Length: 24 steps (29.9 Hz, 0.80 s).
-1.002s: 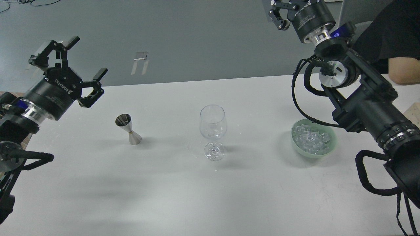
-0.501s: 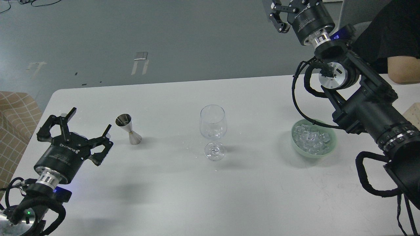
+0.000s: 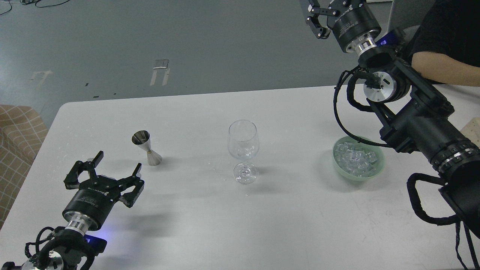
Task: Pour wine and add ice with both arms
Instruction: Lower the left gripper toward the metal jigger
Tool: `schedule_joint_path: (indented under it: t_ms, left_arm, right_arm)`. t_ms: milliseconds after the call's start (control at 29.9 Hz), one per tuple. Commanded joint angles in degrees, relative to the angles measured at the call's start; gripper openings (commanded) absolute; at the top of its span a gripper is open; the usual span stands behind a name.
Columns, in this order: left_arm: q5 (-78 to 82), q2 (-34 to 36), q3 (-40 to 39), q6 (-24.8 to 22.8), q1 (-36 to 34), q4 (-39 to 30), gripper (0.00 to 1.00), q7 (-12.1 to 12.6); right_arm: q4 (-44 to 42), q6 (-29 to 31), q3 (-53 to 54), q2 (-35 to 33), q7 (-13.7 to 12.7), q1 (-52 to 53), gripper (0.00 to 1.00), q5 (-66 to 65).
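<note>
Two arms reach over the table [image 3: 187,225]: the left gripper [image 3: 117,165] has fingers released near the jigger [image 3: 146,147]; the right gripper [image 3: 318,15] is cropped, I cannot tell

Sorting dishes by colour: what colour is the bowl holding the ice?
Pale green bowl, clearest in the head view.

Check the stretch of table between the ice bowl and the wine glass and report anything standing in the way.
Nothing visible stands there. Bare white table lies between the ice in its green bowl and the wine glass. The steel jigger stands on the glass's left side.
</note>
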Motion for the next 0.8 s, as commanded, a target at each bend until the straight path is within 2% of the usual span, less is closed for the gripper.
schedule_joint_path:
  t_ms: [0,535,768]
  left_arm:
    - [0.08,-0.76,0.04,-0.02,-2.59,4.28,0.98,-0.07]
    - [0.26,-3.84,0.48,0.5,-13.14,15.54,0.98,0.28]
    - [0.34,-5.6,1.62,0.5,-17.09,20.19,0.98,-0.34]
  right_arm:
    - [0.01,-0.08,0.0,-0.08,-0.01,-0.06,1.0,0.02]
    - [0.01,-0.08,-0.26,-0.17,-0.63,-0.5,1.0,0.02]
    - [0.01,-0.69,-0.26,-0.08,-0.63,-0.5,1.0,0.02]
